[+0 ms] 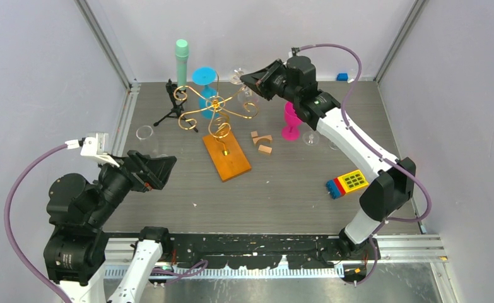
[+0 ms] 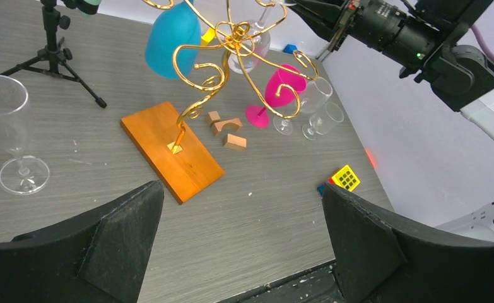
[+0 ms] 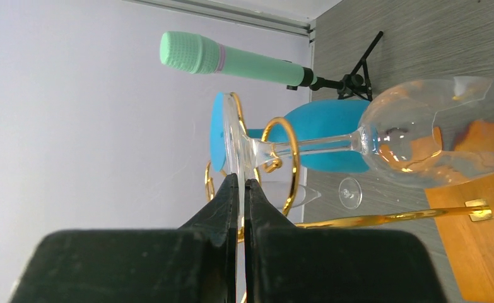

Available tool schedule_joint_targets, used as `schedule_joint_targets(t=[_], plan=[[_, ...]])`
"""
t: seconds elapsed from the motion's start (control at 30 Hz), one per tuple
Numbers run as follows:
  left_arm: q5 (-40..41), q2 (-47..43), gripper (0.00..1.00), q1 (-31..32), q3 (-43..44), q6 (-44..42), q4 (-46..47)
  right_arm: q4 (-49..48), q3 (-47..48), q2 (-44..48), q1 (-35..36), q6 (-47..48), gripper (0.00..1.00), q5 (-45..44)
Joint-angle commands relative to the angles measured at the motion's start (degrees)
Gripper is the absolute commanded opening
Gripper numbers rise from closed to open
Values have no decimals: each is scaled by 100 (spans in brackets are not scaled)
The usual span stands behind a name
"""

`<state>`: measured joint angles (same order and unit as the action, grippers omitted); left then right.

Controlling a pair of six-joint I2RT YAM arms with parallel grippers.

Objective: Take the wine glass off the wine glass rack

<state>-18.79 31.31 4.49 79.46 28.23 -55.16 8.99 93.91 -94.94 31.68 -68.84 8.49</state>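
Currently held on the table (image 1: 294, 189), a grey wood-grain surface, largest entry first:

1. Wine glass rack (image 1: 226, 159): gold wire curls on a central stem, flat orange-brown wooden base, standing mid-table. 2 glasses hang on it, foot uppermost.
2. Right gripper (image 3: 240, 182): at the rack's far side. The jaws are drawn almost together with only a sliver between them, and appear to pinch the thin edge of the clear glass's foot.
3. Left gripper (image 2: 241, 189): near-left of the table, well apart from the rack. The jaws are spread wide with nothing in them.
4. Blue wine glass (image 3: 326, 136): hangs just beside the clear one.
5. Clear wine glass (image 3: 408, 142): the task's item, not yet off the rack. Its stem is threaded through a gold curl (image 3: 281, 119).

Hazards, as judged:
- The grip is on a smooth, thin glass edge. A small twist could let the foot slide out and drop the glass onto the base or table.
- The foot is wider than the curl's gap. Pulling any way other than out through the opening would snag it and tip or drag the rack.
- A sideways swing would knock the bowl against the blue neighbour.
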Motion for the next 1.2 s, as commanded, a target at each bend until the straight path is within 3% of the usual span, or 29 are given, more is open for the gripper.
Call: schedule_joint_targets(t=[0.0, 0.7, 1.17], plan=[[70, -38, 100, 8, 122, -72, 142, -484, 3, 548, 75, -77, 0, 21], [94, -62, 100, 8, 83, -47, 209, -299, 47, 586, 211, -239, 0, 497], [81, -75, 100, 8, 100, -67, 112, -659, 889, -342, 233, -25, 0, 549]])
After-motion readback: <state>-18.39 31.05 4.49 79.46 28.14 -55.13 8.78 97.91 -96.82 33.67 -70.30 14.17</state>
